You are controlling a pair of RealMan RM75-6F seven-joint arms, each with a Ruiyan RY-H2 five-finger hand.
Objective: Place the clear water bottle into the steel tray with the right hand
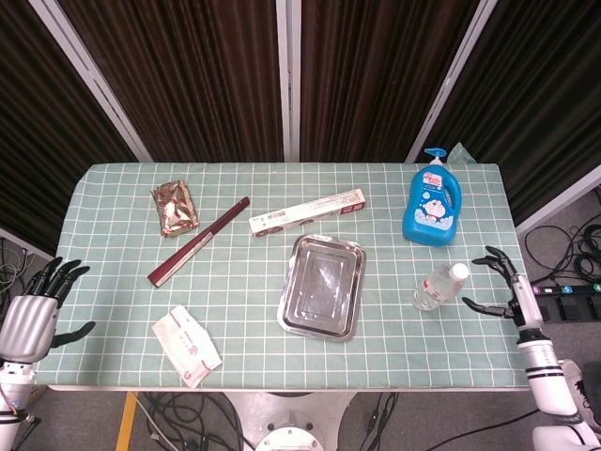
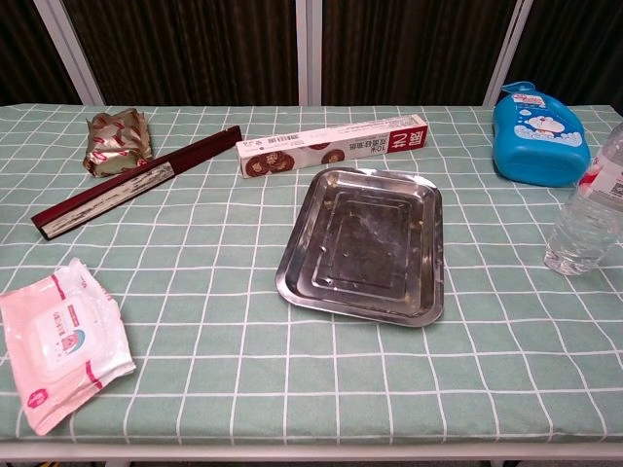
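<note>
Head view: right hand [image 1: 502,289] hovering over the table's right edge, fingers spread apart, holding nothing, positioned just right of the water bottle [image 1: 439,287] without touching it. Bottle standing upright on the checked tablecloth [image 1: 244,282], right of the steel tray [image 1: 322,286] and apart from it, below the blue soap bottle [image 1: 431,204]. Tray lying empty near the table centre. Left hand [image 1: 30,315] hanging off the table's left edge, fingers apart, holding nothing. Resting elsewhere: foil packet [image 1: 175,207], dark red stick [image 1: 198,241], long box [image 1: 308,212], wipes pack [image 1: 187,345].

Chest view: showing tray [image 2: 365,243], bottle [image 2: 590,207], soap bottle [image 2: 538,134], long box [image 2: 332,144], stick [image 2: 136,181], packet [image 2: 117,137], wipes [image 2: 60,340]. Showing neither hand.

Risks, judging from this layout: tipping the light, tall bottle with a leading fingertip during a sideways approach; squeezing thin plastic too high, causing slipping; clipping the soap bottle when lifting.

Visibility limits: cutting off the bottle's cap and right side at the chest frame edge; leaving fill level hard to make out; rendering the right hand's fingertips small and indistinct.
</note>
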